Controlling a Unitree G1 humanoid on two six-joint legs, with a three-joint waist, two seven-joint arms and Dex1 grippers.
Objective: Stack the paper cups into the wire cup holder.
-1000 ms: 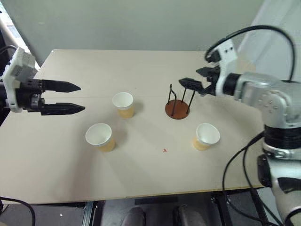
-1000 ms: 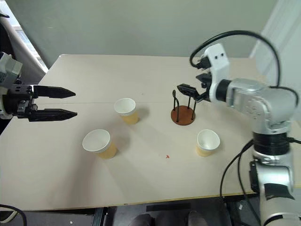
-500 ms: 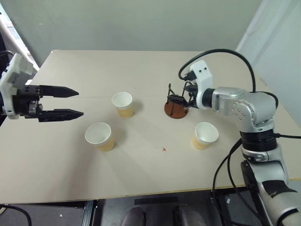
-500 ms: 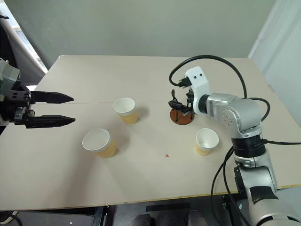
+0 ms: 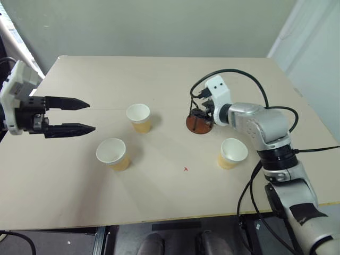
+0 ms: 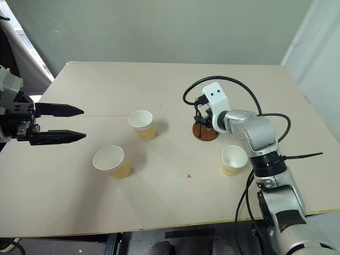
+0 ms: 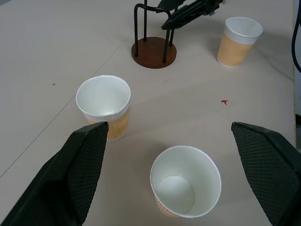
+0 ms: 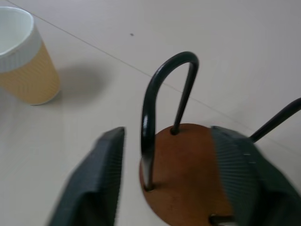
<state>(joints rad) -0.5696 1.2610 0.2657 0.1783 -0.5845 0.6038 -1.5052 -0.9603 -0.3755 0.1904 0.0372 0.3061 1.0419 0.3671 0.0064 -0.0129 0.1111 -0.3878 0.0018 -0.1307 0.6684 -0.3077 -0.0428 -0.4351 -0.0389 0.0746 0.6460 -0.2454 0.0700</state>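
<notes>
- Three paper cups (image 5: pixel 138 117) (image 5: pixel 112 154) (image 5: pixel 232 152) upright around one wire cup holder (image 5: pixel 200 118) on the desk (image 5: pixel 159 196).
- Right pincer (image 8: pixel 164 188) part-spread astride one holder loop; contact unclear.
- Left pincer (image 5: pixel 87 116) spread wide, empty, well apart from holder.

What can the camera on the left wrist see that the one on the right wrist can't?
The left wrist view alone takes in all three tapered yellow-tan paper cups, a small red mark on the beige table, and the right tool at the wire loops. The right wrist view alone gives a close look down onto the base between that tool's fingers. Both show the reddish-brown wooden disc holder with black wire loops.
</notes>
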